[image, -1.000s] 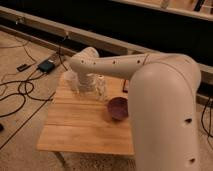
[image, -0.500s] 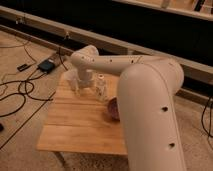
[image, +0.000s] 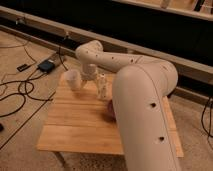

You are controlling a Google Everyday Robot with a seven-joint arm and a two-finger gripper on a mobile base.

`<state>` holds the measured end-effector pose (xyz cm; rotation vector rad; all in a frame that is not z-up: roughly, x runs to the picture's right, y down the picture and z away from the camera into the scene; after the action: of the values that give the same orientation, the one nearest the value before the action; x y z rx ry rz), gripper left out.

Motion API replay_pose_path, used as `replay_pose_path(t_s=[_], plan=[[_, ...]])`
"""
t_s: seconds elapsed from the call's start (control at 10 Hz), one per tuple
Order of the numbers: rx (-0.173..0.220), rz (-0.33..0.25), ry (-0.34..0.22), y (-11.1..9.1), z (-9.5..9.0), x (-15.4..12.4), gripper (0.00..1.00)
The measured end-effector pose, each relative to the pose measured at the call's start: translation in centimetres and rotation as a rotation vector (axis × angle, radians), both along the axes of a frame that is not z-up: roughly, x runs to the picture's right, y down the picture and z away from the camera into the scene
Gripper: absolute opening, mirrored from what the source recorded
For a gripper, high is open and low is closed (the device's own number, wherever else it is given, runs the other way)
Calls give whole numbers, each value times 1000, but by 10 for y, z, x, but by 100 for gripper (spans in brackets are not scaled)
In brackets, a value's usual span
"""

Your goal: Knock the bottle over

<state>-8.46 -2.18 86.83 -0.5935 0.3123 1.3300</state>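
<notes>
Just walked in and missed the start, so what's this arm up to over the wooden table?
A white robot arm reaches across the wooden table, its gripper down at the far side between a whitish cup and a small clear bottle. The job is to knock the bottle over, and it stands upright right beside the gripper, so that is not yet done. A dark bowl peeks out from behind the arm's forearm.

Wooden table (image: 80,125), clear plastic bottle (image: 101,85), gripper (image: 90,77) above.
</notes>
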Motion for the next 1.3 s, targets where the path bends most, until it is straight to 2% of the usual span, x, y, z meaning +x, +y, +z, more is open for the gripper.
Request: replay_pose_path(t_s=[0.2,0.5,0.7,0.9,1.1,1.3], plan=[[22,22,29,-11,5,17,65],[47,70,85,-22,2,44,65],[54,86,87,-24,-3,48,65],[46,92,68,-21,-11,41,65],[4,74,57,-9,-25,37,65],[-6,68,56,-6,-29,37,65]])
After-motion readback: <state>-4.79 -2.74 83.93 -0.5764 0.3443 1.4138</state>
